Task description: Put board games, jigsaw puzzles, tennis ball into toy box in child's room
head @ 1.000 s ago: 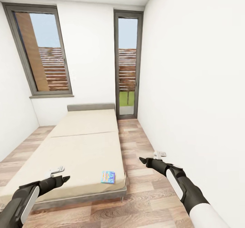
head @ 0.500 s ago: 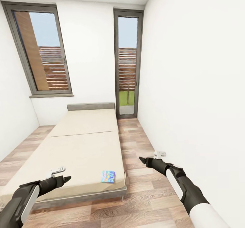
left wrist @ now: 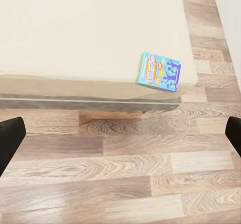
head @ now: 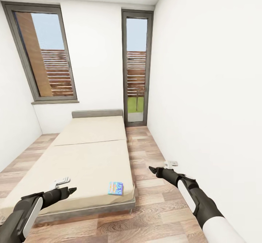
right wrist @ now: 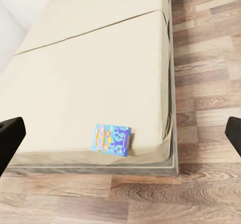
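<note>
On the bed's (head: 87,156) near corner lies the blue board game (head: 115,188), between both spread-open, empty grippers.

The room is viewed from the head, forward and downward; the bed's (head: 91,156) foot corner is shared, nearer, by both wrist views.

Bright, even daylight floods in through the window (head: 45,54) and glass door (head: 136,68) at the far wall. Walls nearly blow out to white. Shadows are faint, just a soft dark band under the bed (head: 87,156). Head view stretches wide at its edges; renders slightly soft throughout.
</note>
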{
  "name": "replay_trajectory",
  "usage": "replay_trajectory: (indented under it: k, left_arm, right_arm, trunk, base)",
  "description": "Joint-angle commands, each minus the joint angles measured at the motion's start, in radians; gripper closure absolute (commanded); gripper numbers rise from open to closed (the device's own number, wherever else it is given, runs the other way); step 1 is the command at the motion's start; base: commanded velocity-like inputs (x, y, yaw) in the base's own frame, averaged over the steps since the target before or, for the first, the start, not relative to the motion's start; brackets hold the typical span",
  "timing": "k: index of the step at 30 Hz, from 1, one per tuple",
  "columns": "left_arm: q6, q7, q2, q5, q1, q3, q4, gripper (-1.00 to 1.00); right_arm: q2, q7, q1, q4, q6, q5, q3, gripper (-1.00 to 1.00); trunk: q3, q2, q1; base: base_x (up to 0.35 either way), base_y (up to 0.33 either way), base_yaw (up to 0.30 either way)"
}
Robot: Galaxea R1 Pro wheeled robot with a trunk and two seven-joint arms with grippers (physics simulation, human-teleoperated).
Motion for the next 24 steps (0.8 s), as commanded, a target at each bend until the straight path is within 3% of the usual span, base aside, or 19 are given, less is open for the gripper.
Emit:
replay_trajectory:
  k: [1, 24]
  left_arm:
    - [0.007, -0.002, 0.000, 0.004, 0.000, 0.002, 0.000, -1.00]
    - [-0.006, -0.006, 0.001, 0.004, 0.000, 0.004, 0.000, -1.00]
  right_arm:
    - [-0.001, 0.001, 0.000, -0.002, 0.004, -0.007, 0.002, -1.00]
    - [0.000, -0.002, 0.000, -0.005, 0.000, -0.008, 0.002, -1.00]
  trunk:
    - [0.000, -0.001, 0.000]
    - [0.000, -0.001, 0.000]
  base:
    - [0.000, 0.000, 0.000]
    - [0.024, -0.014, 0.000]
